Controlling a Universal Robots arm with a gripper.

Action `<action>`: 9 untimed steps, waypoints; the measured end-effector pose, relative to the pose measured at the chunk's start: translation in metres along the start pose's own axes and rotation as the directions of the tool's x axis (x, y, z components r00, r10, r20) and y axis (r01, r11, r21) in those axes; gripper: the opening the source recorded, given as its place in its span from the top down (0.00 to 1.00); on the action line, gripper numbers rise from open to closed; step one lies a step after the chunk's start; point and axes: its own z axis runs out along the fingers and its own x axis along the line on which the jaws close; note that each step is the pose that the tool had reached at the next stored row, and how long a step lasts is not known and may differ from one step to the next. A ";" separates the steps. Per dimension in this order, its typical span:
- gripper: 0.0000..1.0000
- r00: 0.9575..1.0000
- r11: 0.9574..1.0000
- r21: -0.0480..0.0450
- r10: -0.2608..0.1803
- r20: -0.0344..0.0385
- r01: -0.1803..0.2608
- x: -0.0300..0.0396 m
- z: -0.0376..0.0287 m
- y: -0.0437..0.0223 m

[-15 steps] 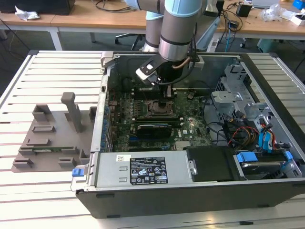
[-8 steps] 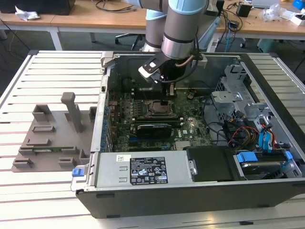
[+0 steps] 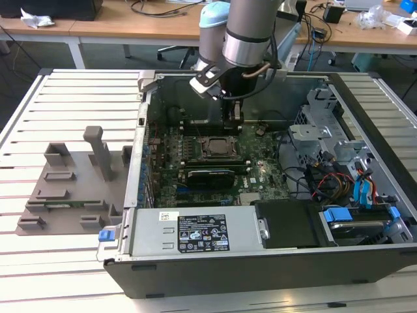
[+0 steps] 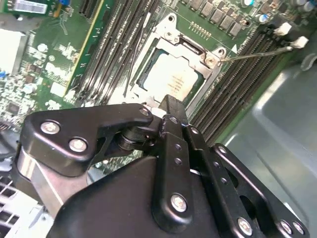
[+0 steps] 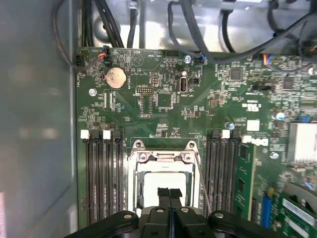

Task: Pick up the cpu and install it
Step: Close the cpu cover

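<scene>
The cpu (image 4: 166, 79) is a silvery-white square lying flat inside the metal socket frame (image 4: 171, 35) on the green motherboard; in the first wrist view the cpu (image 5: 153, 184) shows just beyond my fingertips. My gripper (image 5: 169, 192) hangs a little above the socket's edge with its two black fingers pressed together and nothing between them. In the exterior view, my gripper (image 3: 232, 119) reaches down into the open computer case (image 3: 260, 261), just behind the socket (image 3: 218, 147). A thin lever (image 4: 257, 52) sticks out from the socket's corner.
Memory slots (image 5: 101, 173) flank the socket on both sides. Black cables (image 5: 198, 29) run along the case wall behind the board. A drive cage (image 3: 326, 124) and blue-tabbed bays fill the case's right. A grey plastic fixture (image 3: 71, 176) lies on the slatted table at the exterior view's left.
</scene>
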 end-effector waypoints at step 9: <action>0.89 1.000 1.000 0.000 0.000 0.000 0.000 -0.0017 -0.0269 -0.0020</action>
